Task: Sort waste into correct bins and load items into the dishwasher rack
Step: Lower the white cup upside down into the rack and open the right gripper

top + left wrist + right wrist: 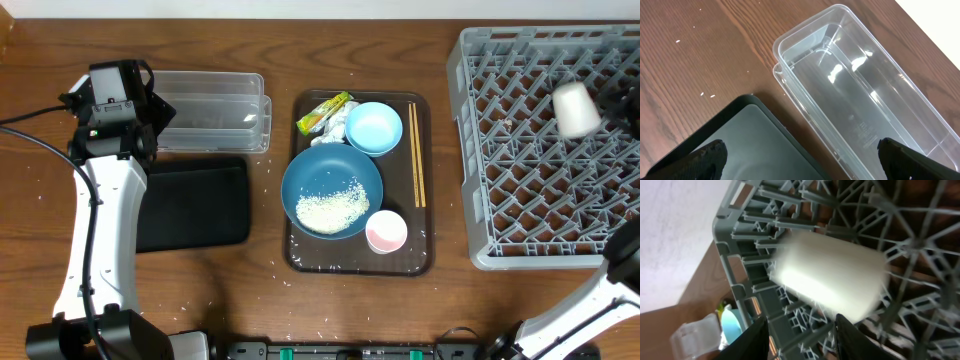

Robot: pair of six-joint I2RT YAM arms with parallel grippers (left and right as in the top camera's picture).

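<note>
Found the right gripper (800, 337) with its fingers (759, 336) parted and nothing in the gap. Saw the small white cup (830, 277) blurred just past the tips, at the far part of the dishwasher rack (735, 265); could not tell whether touching. Found the left gripper (807, 159) spread wide and empty above the clear tub (805, 30) and black tray (755, 135), far left. Judged the cup light, stiff, smooth, breakable and prone to rolling; best pinched across the rim wall.
</note>
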